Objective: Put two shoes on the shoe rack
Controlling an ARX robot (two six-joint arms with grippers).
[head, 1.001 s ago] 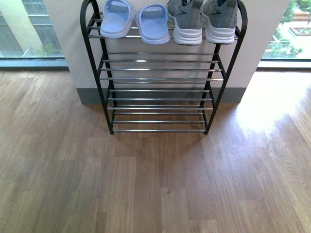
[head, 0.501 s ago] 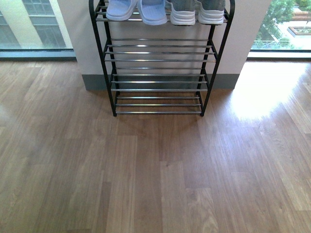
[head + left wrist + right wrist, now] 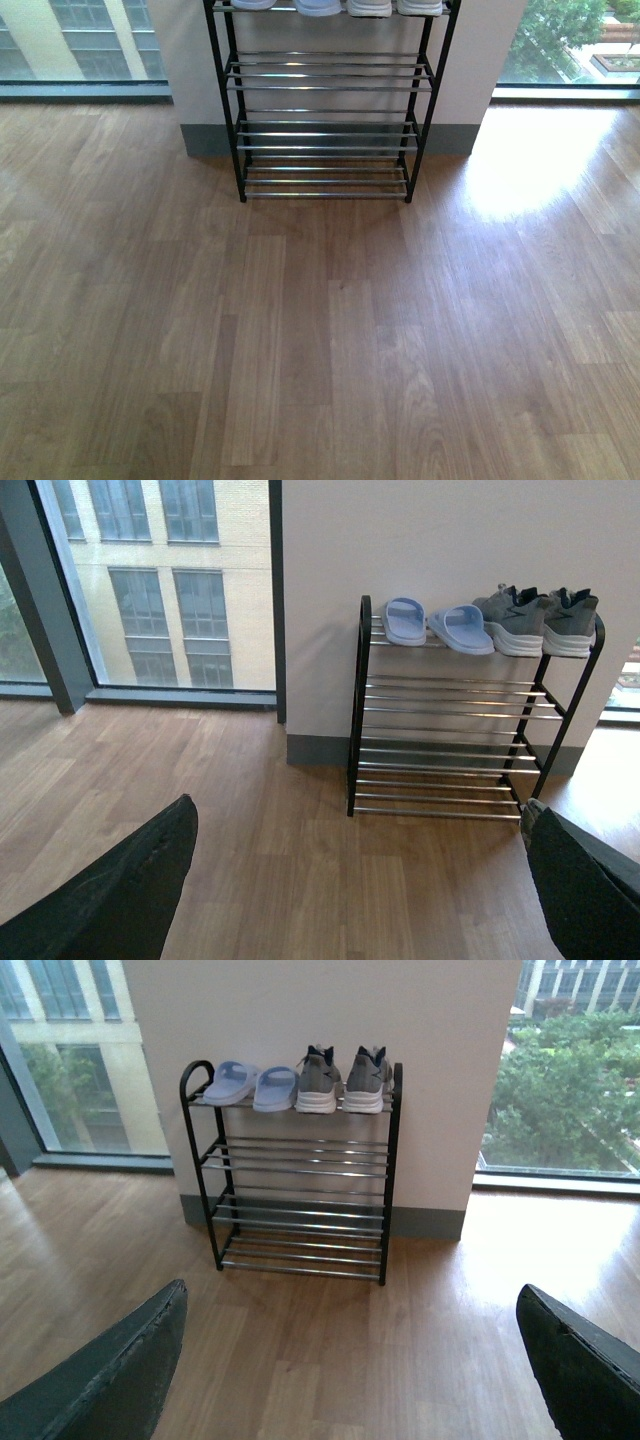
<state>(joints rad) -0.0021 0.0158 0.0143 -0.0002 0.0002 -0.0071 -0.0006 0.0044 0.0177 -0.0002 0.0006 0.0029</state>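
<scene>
The two grey sneakers (image 3: 342, 1082) stand side by side on the top tier of the shoe rack (image 3: 298, 1225), at its right end, heels outward. They also show in the left wrist view (image 3: 540, 621). In the front view only their white soles (image 3: 395, 8) show at the top edge, above the rack (image 3: 325, 130). My left gripper (image 3: 360, 880) is open and empty over bare floor, well back from the rack. My right gripper (image 3: 350, 1360) is open and empty too, also back from the rack.
Two light blue slides (image 3: 250, 1084) sit on the top tier left of the sneakers. The rack stands against a white wall pillar (image 3: 320, 1020) with floor-to-ceiling windows (image 3: 150, 580) on both sides. Wooden floor (image 3: 320, 340) stretches in front.
The rack and shoes have slid up and shrunk in the front view: the robot has backed away from the rack. The shoes stay on the top tier.
</scene>
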